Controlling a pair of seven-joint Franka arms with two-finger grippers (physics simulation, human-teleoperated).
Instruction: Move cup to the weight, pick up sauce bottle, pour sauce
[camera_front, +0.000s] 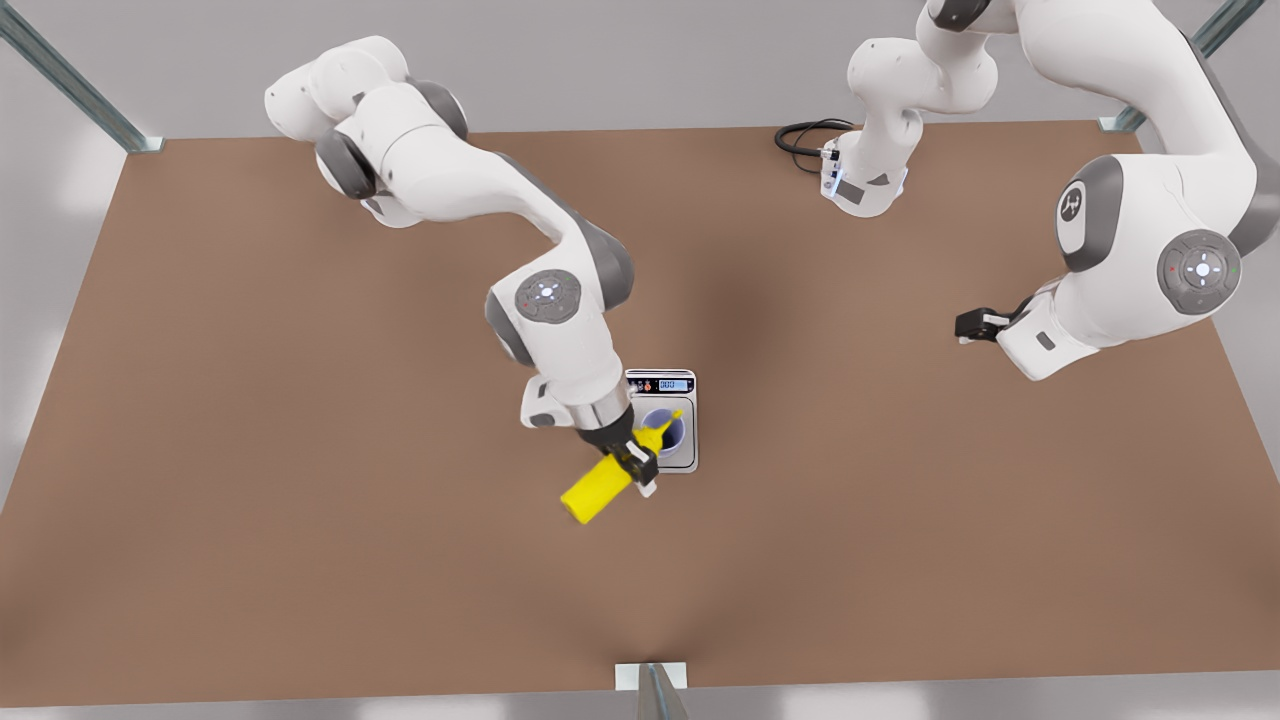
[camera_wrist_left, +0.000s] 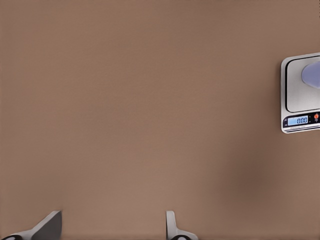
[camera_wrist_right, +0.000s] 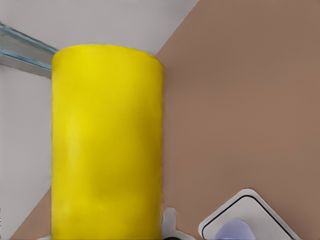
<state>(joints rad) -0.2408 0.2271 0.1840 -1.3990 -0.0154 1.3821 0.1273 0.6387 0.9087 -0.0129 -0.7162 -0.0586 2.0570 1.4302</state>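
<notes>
Right gripper (camera_front: 637, 462): I have it clamped across the yellow sauce bottle (camera_front: 597, 489), which is tipped over so the nozzle points down into the cup (camera_front: 664, 429).

Cup: lavender-blue tumbler, upright on the steel plate of the weight (camera_front: 685, 459), a silver kitchen scale near the middle of the brown table (camera_front: 300, 450); display strip on its far edge.

Left gripper (camera_front: 968, 326): I see it waiting above the table toward the front view's right, well apart from the scale, fingers (camera_wrist_left: 172, 227) spread wide, holding nothing.
</notes>
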